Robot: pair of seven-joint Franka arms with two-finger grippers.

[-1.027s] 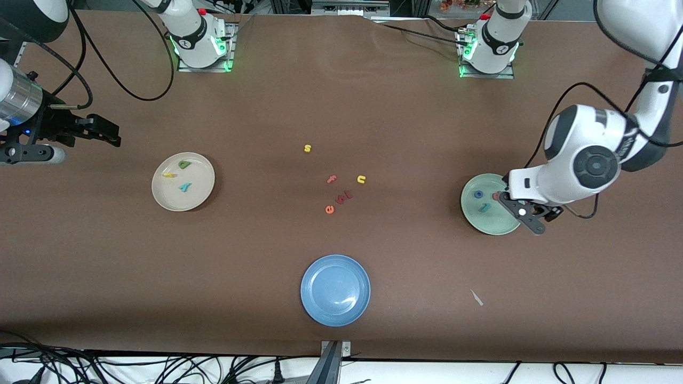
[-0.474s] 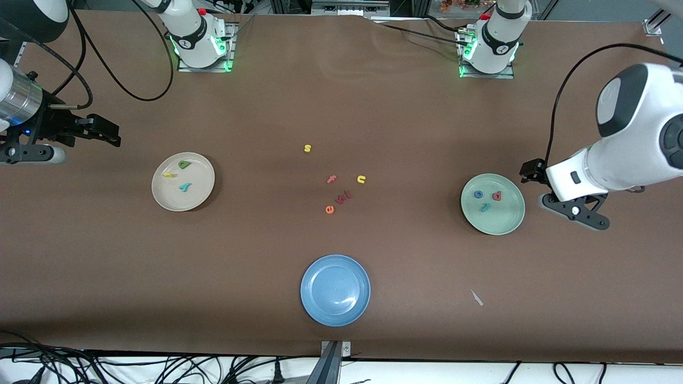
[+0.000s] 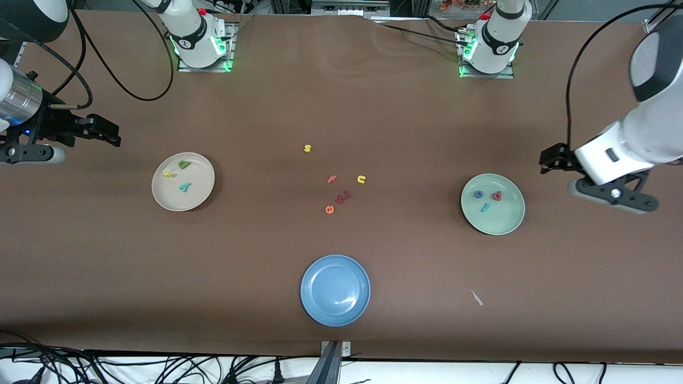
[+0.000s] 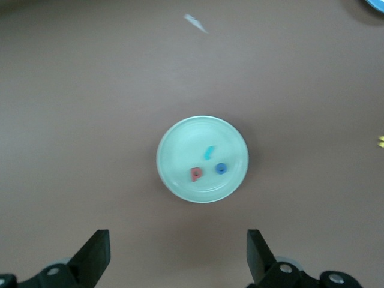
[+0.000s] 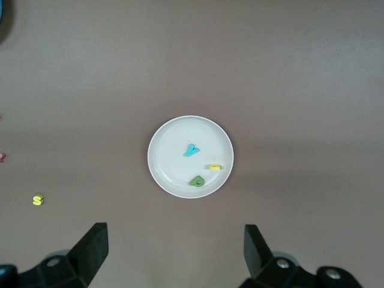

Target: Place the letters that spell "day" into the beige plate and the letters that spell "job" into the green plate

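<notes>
The smooth round green plate (image 3: 492, 204) holds the small foam teal "j" (image 3: 484, 207), blue ring "o" (image 3: 478, 194) and red "b" (image 3: 497, 196). Beside it, over bare table, the left gripper (image 4: 177, 255) hangs raised, fingers spread, empty. Well apart toward the right arm's end, the beige plate (image 3: 183, 181) holds "d" (image 3: 184, 165), "a" (image 3: 169, 175), "y" (image 3: 184, 187); the right gripper (image 5: 174, 252) waits there, spread, empty.

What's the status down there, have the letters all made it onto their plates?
Left gripper and right gripper open, empty, off at the table's ends. "Day" letters in beige plate; "job" letters in green plate. Nothing in the way.
</notes>
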